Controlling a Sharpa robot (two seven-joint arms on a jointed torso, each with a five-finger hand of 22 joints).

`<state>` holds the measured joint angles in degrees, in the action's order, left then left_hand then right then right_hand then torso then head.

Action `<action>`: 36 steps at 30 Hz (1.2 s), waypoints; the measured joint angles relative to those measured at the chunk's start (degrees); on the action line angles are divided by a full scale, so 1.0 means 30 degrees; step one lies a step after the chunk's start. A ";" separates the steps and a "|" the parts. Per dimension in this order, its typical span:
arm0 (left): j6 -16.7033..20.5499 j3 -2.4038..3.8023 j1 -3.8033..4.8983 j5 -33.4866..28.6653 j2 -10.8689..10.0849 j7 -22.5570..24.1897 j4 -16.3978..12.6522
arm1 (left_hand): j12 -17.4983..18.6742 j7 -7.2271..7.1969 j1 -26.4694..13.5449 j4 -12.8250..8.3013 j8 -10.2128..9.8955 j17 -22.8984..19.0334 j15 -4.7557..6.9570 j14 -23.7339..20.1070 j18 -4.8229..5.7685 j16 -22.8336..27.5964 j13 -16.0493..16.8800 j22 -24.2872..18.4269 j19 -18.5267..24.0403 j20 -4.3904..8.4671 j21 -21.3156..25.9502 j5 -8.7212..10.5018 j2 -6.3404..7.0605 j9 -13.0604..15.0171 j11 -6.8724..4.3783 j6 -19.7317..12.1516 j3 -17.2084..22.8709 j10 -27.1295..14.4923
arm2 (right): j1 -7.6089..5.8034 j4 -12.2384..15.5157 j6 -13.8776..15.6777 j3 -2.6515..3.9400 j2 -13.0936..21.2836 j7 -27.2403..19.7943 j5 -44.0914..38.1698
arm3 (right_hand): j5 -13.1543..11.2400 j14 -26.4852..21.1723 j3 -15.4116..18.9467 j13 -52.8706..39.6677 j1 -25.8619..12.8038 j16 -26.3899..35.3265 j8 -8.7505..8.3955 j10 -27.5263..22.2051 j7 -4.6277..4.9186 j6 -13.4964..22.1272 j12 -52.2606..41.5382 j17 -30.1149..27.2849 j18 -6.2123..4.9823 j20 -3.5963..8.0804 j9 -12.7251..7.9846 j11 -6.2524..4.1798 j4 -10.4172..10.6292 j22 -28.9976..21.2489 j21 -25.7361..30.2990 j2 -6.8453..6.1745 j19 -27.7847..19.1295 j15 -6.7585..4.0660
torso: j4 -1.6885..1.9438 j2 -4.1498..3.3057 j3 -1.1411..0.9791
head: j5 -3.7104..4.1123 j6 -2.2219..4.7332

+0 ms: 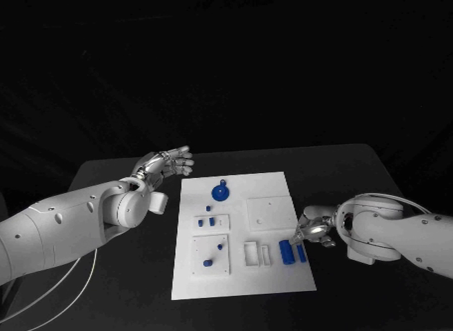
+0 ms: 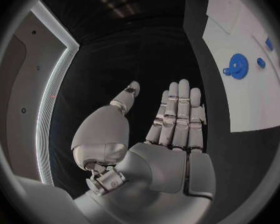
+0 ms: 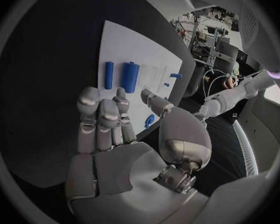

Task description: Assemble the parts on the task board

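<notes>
The task board (image 1: 271, 200) is a white rectangular plate that lies in the middle of the black table (image 1: 356, 162), with its long side running away from the robot. On it there are several raised white blocks and small blue parts. A blue gear (image 1: 220, 192) with a small lug lies flat on the far part of the board. Two small blue pegs (image 1: 207, 222) stand in a white block at the left side, and more blue pieces (image 1: 208, 263) sit in a larger block nearer to the robot. Near the right edge of the board a thick blue cylinder (image 1: 285, 251) and a thinner blue bar (image 1: 302, 252) lie side by side, parallel to each other.

The left hand (image 1: 167, 163) is beside the far left corner of the board, over the bare table and apart from the board. In the left wrist view its fingers (image 2: 177, 115) are straight and close together, the thumb is spread to the side, and the palm holds nothing.

The right hand (image 1: 315, 229) is at the right edge of the board, just beside the cylinder and the bar. In the right wrist view its fingers (image 3: 102, 119) are half bent with nothing between them, and the two blue pieces lie just past the fingertips. Whether a fingertip touches the board cannot be told.
</notes>
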<state>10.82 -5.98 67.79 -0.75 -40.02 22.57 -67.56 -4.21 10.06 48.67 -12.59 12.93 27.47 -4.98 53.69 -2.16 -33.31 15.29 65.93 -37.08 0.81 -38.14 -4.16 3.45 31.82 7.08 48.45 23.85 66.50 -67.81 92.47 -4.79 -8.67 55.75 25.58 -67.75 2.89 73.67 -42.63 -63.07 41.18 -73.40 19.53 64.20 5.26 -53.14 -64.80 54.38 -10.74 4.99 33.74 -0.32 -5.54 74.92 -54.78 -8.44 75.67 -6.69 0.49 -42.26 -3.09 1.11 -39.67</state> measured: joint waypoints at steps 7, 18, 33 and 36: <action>-0.0055 -0.0003 -0.0008 -0.0016 0.0013 0.0000 0.0017 | 0.0000 0.0068 -0.0144 0.0049 0.0000 0.0022 0.0000 -0.0001 -0.0001 0.0000 -0.0013 -0.0001 0.0000 0.0000 0.0000 0.0000 0.0008 -0.0005 0.0062 -0.0067 -0.0049 -0.0061 | 0.0331 -0.0382 -0.0311 -0.0196 -0.0237 0.0322 0.0000 | 0.0000 0.0001 -0.0034 -0.0083 -0.0305 -0.0001 0.0000 0.0000 0.0000 -0.0001 0.0001 0.0100 0.0001 0.0044 0.0094 0.0001 -0.0034 -0.0001 -0.0103 0.0104 -0.0091 0.0001 | 0.0000 -0.0005 0.0035 | 0.0037 -0.0033; -0.0101 -0.0003 -0.0014 -0.0030 -0.0028 0.0000 0.0007 | 0.0000 0.0068 -0.0144 0.0049 0.0000 0.0059 0.0000 0.0000 0.0000 0.0076 -0.0018 -0.0004 0.0000 0.0000 0.0000 0.0000 0.0008 -0.0021 0.0061 -0.0066 -0.0049 -0.0061 | 0.1013 -0.0822 -0.0353 -0.0229 -0.1144 0.0429 0.0075 | 0.0000 0.0006 -0.0156 -0.0181 -0.0555 -0.0004 0.0012 0.0000 -0.0001 -0.0002 0.0008 0.0185 0.0003 0.0043 0.0192 0.0002 -0.0265 -0.0003 -0.0193 0.0046 -0.0100 0.0007 | 0.0020 -0.0040 0.0035 | -0.0018 -0.0161; -0.0152 0.0002 -0.0014 -0.0039 -0.0030 -0.0014 0.0011 | 0.0000 0.0072 -0.0217 0.0049 0.0000 0.0077 0.0000 -0.0001 -0.0002 0.0076 -0.0015 -0.0006 0.0000 0.0000 0.0073 0.0000 -0.0066 -0.0037 0.0060 -0.0063 -0.0048 -0.0060 | 0.1484 -0.1622 0.0276 -0.0099 -0.2518 0.0309 0.0289 | 0.0000 0.0015 -0.0288 -0.0283 -0.0577 -0.0004 -0.0089 0.0000 0.0196 -0.0164 0.0031 0.0270 0.0003 0.0074 0.0372 0.0002 -0.0607 -0.0005 -0.0224 0.0022 -0.0194 0.0015 | 0.0011 -0.0049 0.0013 | -0.0092 -0.0291; -0.0158 0.0002 -0.0015 -0.0040 -0.0032 -0.0019 0.0014 | 0.0000 0.0073 -0.0217 0.0049 0.0000 0.0077 0.0001 -0.0001 -0.0001 0.0076 -0.0015 -0.0006 0.0000 0.0000 0.0074 0.0000 -0.0066 -0.0038 0.0061 -0.0062 -0.0048 -0.0061 | 0.1616 -0.1823 0.0505 -0.0077 -0.2774 0.0276 0.0309 | 0.0000 0.0017 -0.0234 -0.0309 -0.0835 0.0079 -0.0089 0.0000 0.0220 -0.0189 0.0120 0.0293 0.0004 0.0072 0.3129 0.0002 -0.0660 -0.0005 -0.0223 -0.0021 -0.0196 0.0017 | 0.0011 -0.0049 0.0013 | -0.0103 -0.0291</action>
<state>10.35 -5.98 67.74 -0.87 -40.12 22.51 -67.52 -4.20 10.28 48.02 -12.45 12.93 27.70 -4.98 53.69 -2.16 -33.08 15.25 65.92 -37.08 0.81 -37.92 -4.16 3.25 31.71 7.27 48.26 23.71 66.32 -62.96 87.00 -3.27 -8.90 47.43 26.41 -66.82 2.89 73.72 -43.33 -64.00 38.68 -73.16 19.26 64.20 5.92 -53.71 -64.44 55.26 -10.73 5.21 43.12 -0.31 -7.52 74.91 -55.45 -8.50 75.08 -6.63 0.53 -42.41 -3.05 0.80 -40.54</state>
